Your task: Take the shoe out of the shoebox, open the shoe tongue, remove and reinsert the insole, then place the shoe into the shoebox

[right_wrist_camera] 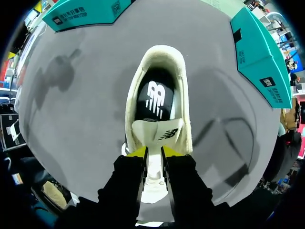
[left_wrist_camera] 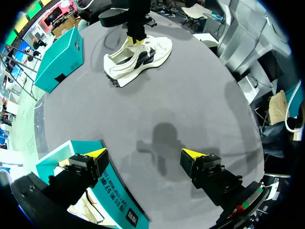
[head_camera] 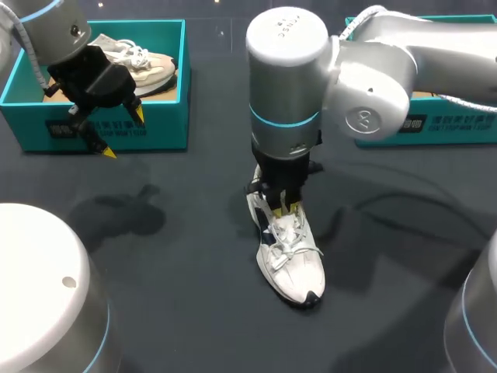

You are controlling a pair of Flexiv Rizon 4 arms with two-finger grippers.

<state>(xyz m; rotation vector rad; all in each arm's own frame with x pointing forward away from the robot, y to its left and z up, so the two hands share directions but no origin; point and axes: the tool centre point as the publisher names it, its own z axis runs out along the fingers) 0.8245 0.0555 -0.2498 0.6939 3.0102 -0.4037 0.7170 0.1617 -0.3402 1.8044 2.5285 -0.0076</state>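
One shoe out of its box: the white-and-navy laced sneaker (head_camera: 289, 252) stands on its sole on the dark grey table (head_camera: 178, 256), well apart from both boxes, so the first step reads as done.
Right gripper (right_wrist_camera: 153, 151): fingers close together, clamped on the white padded tongue (right_wrist_camera: 157, 131) at the shoe's mouth.
Tongue: stands up clear of the opening; this step looks to be the one in hand.
Insole: the black-heeled foam insole (right_wrist_camera: 155, 98) lies flat inside the shoe, so removal and reinsertion appear not yet begun.
Left gripper (head_camera: 123, 134): fingers wide apart, holding nothing, above the front wall of the open teal cardboard shoebox (head_camera: 167, 116).
Box contents: a second pale sneaker (head_camera: 144, 62) rests inside.
Second teal shoebox (head_camera: 435, 128): at the table's far right, partly hidden by the right arm — contents not visible.
Left to do: insole out and back in, then the shoe into a box.
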